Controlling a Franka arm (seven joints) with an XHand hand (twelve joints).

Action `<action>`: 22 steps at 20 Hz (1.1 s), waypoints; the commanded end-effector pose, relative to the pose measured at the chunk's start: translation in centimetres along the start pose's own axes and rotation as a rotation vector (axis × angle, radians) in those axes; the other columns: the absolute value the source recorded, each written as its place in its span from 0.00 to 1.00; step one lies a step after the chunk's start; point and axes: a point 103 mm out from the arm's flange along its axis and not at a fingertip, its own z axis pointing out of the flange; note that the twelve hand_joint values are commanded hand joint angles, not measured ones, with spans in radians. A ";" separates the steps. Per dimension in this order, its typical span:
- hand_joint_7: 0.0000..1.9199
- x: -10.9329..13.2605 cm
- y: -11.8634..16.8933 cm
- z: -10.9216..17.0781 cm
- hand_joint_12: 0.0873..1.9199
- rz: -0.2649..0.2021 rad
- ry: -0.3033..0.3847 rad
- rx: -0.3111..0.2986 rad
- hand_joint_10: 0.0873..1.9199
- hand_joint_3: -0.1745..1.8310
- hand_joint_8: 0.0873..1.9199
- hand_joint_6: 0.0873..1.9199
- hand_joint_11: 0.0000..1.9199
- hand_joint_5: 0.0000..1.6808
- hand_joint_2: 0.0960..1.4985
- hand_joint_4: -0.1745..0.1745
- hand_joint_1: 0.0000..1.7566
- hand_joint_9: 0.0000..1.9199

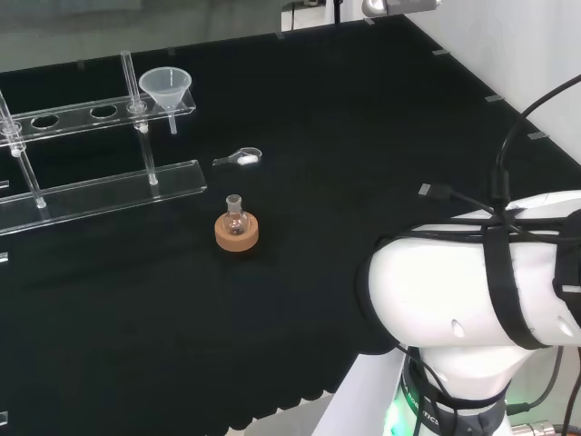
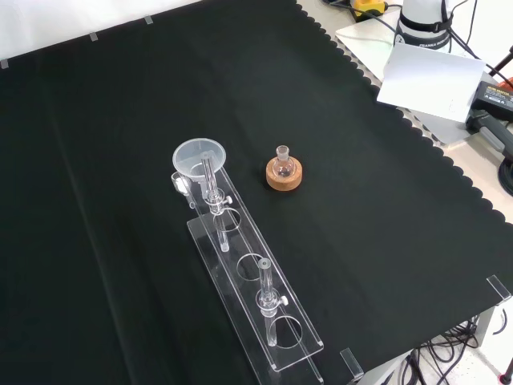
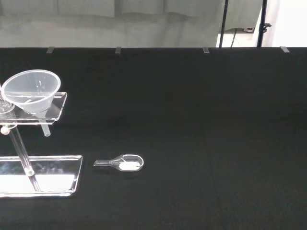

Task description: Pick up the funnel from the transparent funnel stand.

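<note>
A clear funnel (image 1: 166, 86) sits in the end hole of the transparent funnel stand (image 1: 100, 193), at the far left of the bench in the head view. Seen from the front, the funnel (image 2: 199, 159) stands at the far end of the long stand (image 2: 239, 243), its stem hanging down through the top shelf. In the wrist view the funnel (image 3: 31, 91) rests on the shelf's end, above the stand's base plate (image 3: 62, 170). The stand's other holes hold nothing.
A small round flask (image 2: 284, 172) on a cork ring (image 1: 237, 227) stands near the funnel end of the stand. A little clear pear-shaped flask lies on its side on the cloth (image 3: 122, 163). The arm's white links (image 1: 472, 291) rise at the head view's right.
</note>
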 end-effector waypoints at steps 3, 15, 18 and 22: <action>0.00 0.0 -0.1 -0.2 0.70 0.004 -0.011 -0.007 0.29 0.34 0.02 0.00 0.01 0.06 0.73 0.60 0.00 0.01; 0.00 -0.2 1.9 0.8 0.71 0.034 -0.008 0.020 0.30 0.31 0.02 0.00 0.01 0.07 0.75 0.59 0.00 0.01; 0.00 -0.2 3.1 2.0 0.71 0.047 -0.007 0.036 0.30 0.31 0.02 0.00 0.01 0.07 0.76 0.59 0.00 0.01; 0.00 -0.1 4.8 3.0 0.71 0.058 -0.011 0.043 0.30 0.30 0.03 0.00 0.01 0.07 0.76 0.58 0.00 0.01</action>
